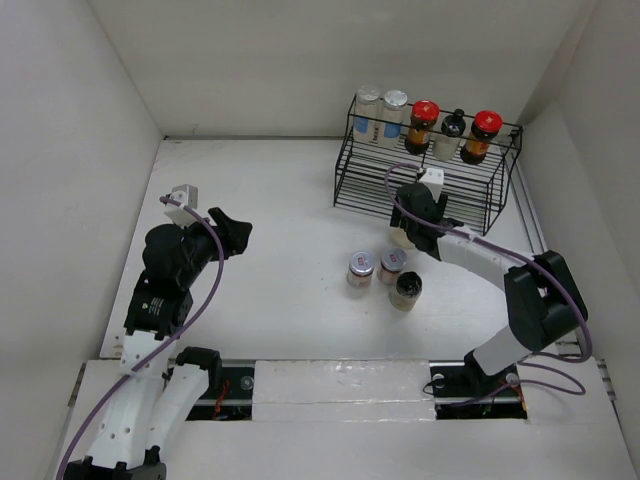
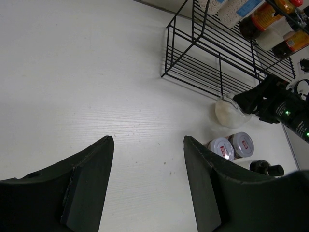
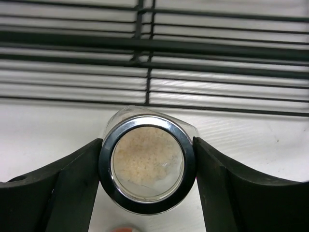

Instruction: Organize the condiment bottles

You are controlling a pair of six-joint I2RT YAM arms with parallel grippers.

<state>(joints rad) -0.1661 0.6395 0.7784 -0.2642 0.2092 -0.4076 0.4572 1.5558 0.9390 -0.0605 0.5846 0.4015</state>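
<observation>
Five stand upright along the top of the wire rack (image 1: 420,185): two blue-labelled clear jars (image 1: 368,112), a red-lidded brown bottle (image 1: 423,125), a black-capped bottle (image 1: 451,133) and a second red-lidded bottle (image 1: 483,136). On the table (image 1: 270,200) out front, two silver-lidded jars (image 1: 360,268) and a dark black-capped jar (image 1: 406,290) cluster. A clear jar of pale grains (image 3: 145,164) sits in my right gripper just before the rack, tipped I think.
</observation>
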